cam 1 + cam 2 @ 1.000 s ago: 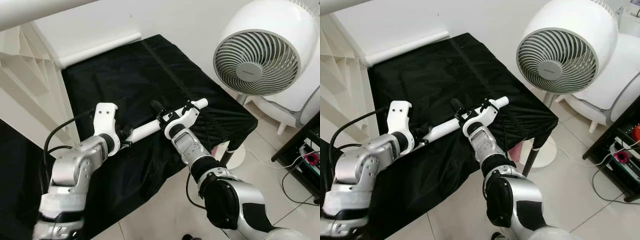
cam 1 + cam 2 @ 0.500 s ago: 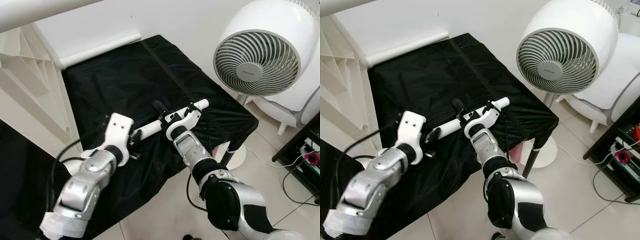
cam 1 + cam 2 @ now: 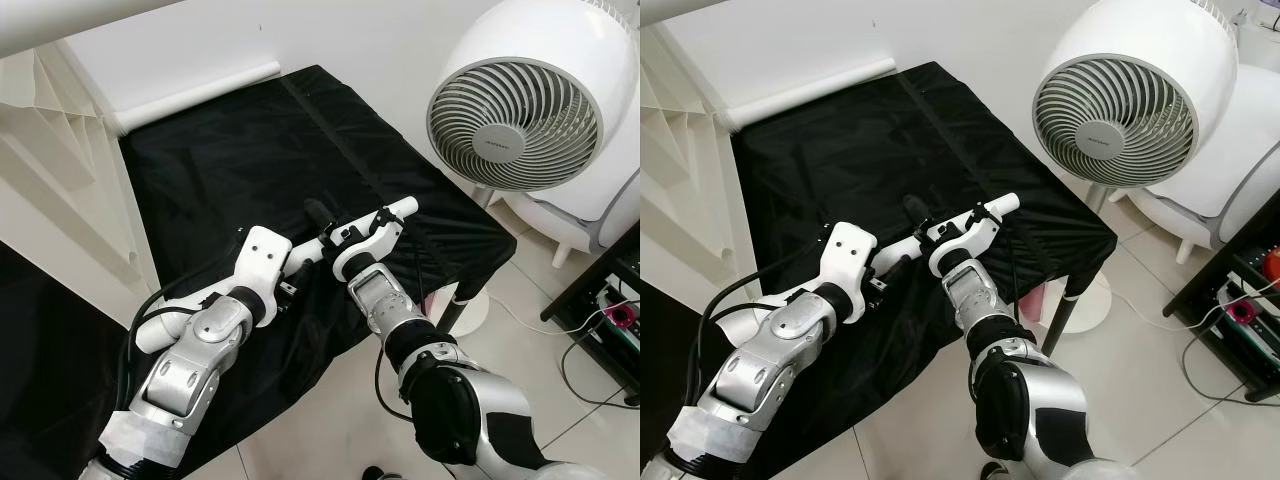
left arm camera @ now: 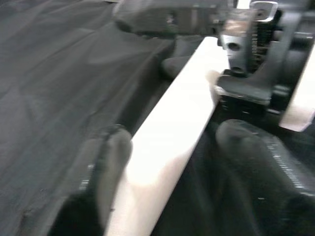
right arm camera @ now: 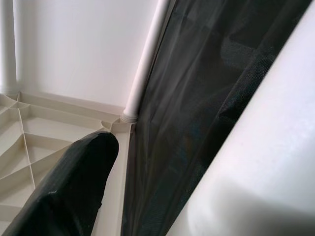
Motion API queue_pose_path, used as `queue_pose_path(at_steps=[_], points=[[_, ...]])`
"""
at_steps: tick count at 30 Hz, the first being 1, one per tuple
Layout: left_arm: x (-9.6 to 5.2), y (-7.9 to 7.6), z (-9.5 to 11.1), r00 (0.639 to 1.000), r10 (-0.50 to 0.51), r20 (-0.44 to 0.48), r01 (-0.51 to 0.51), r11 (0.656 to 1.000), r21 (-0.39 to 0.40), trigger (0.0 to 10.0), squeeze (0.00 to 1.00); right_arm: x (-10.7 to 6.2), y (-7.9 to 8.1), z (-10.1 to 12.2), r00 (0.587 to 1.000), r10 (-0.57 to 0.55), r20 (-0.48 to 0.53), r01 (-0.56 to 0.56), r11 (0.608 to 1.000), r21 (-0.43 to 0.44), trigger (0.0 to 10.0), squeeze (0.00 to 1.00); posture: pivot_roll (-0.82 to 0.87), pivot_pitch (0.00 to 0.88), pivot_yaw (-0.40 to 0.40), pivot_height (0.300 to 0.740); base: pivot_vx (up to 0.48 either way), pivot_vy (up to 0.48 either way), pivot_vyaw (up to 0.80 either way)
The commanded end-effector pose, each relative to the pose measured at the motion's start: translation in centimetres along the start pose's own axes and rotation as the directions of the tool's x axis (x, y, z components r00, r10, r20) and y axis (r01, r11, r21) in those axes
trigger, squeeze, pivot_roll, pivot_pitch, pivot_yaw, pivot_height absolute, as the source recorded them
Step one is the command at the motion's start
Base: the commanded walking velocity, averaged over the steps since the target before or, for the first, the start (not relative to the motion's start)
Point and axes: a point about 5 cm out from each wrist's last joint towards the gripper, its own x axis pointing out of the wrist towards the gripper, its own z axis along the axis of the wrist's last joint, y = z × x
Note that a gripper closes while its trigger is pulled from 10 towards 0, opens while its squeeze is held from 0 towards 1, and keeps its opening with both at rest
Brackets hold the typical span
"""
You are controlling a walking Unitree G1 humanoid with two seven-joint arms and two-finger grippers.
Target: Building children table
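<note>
A white round table leg [image 3: 385, 215] is held just above the black cloth-covered table [image 3: 230, 150]. My right gripper [image 3: 332, 234] is shut on it near its middle, and one black finger [image 5: 69, 187] shows beside the leg [image 5: 256, 147] in the right wrist view. My left gripper [image 3: 295, 272] is near the leg's middle. In the left wrist view the leg [image 4: 172, 132] runs between its two black fingers [image 4: 110, 162], which straddle it with a dark gap on one side, so this gripper reads as open.
A cream ribbed panel [image 3: 50, 170] leans at the table's left, with a white tube [image 3: 200, 90] along the back edge. A large white fan [image 3: 520, 95] stands close on the right. Tiled floor [image 3: 330, 420] lies beyond the front edge, and a shelf with cables [image 3: 615, 310] sits far right.
My left arm has swung in from the left and its gripper has slid along the leg toward the right gripper. The right gripper and the leg have barely moved.
</note>
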Motion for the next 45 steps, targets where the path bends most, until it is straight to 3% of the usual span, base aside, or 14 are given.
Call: queue_pose_path(at_steps=[1, 7, 8, 9, 20, 22, 26, 28, 36, 45], points=[[-0.2, -1.2, -1.1, 0.977, -0.208, -0.045, 0.209, 0.978, 0.016, 10.0, 1.0, -1.2, -1.3, -3.4, 0.99, -0.067, -0.127, 0.075, 0.996, 0.056, 10.0, 0.0, 0.04, 0.229, 0.131, 0.74, 0.0, 0.0, 0.0], [0.1, -0.5, -1.2, 0.986, -0.154, -0.057, 0.161, 0.978, 0.136, 10.0, 1.0, -1.2, -1.2, -3.5, 0.991, -0.05, -0.126, 0.059, 0.996, 0.066, 10.0, 0.0, 0.04, 0.229, 0.128, 0.74, 0.0, 0.0, 0.0], [0.2, -0.3, -1.4, 0.99, -0.127, -0.062, 0.136, 0.977, 0.162, 10.0, 0.29, -1.2, -1.1, -3.5, 0.991, -0.04, -0.125, 0.049, 0.996, 0.07, 10.0, 0.0, 0.04, 0.229, 0.126, 0.74, 0.0, 0.0, 0.0], [0.5, 0.0, -1.5, 0.994, -0.091, -0.061, 0.101, 0.978, 0.182, 10.0, 0.0, -1.2, -0.8, -3.5, 0.993, -0.007, -0.114, 0.018, 0.996, 0.09, 10.0, 0.0, 0.04, 0.227, 0.122, 0.74, 0.0, 0.0, 0.0], [1.6, 1.0, -1.2, 0.999, 0.0, -0.046, 0.009, 0.978, 0.209, 10.0, 0.0, -2.9, 0.1, -3.2, 0.988, 0.153, 0.005, -0.151, 0.968, 0.201, 10.0, 0.0, 0.01, 0.223, 0.125, 0.74, 0.0, 0.0, 0.0], [2.1, 1.6, -1.0, 0.999, 0.026, -0.04, -0.017, 0.979, 0.204, 10.0, 0.0, -4.9, 1.1, -2.7, 0.972, 0.218, 0.084, -0.232, 0.94, 0.25, 10.0, 0.0, 0.01, 0.22, 0.127, 0.74, 0.0, 0.0, 0.0], [2.5, 2.0, -0.8, 0.999, 0.035, -0.036, -0.026, 0.977, 0.214, 10.0, 0.0, -6.9, 2.1, -2.0, 0.955, 0.262, 0.137, -0.29, 0.919, 0.266, 10.0, 0.0, 0.01, 0.216, 0.128, 0.74, 0.0, 0.0, 0.0], [3.0, 2.3, -0.4, 0.999, 0.037, -0.024, -0.03, 0.973, 0.231, 10.0, 0.0, -8.9, 2.5, -1.0, 0.942, 0.287, 0.173, -0.325, 0.907, 0.266, 10.0, 0.0, 0.0, 0.207, 0.13, 0.74, 0.0, 0.0, 0.0], [3.4, 2.1, -0.2, 1.0, -0.012, -0.014, 0.015, 0.97, 0.244, 10.0, 0.0, -12.7, 3.4, 1.4, 0.926, 0.311, 0.214, -0.358, 0.904, 0.233, 10.0, 0.0, -0.01, 0.214, 0.159, 0.74, 0.0, 0.0, 0.0], [3.2, 1.8, -0.2, 0.999, -0.037, -0.013, 0.039, 0.969, 0.243, 10.0, 0.0, -13.4, 3.6, 2.4, 0.924, 0.308, 0.227, -0.354, 0.914, 0.198, 10.0, 0.0, 0.0, 0.216, 0.159, 0.74, 0.0, 0.0, 0.0]])
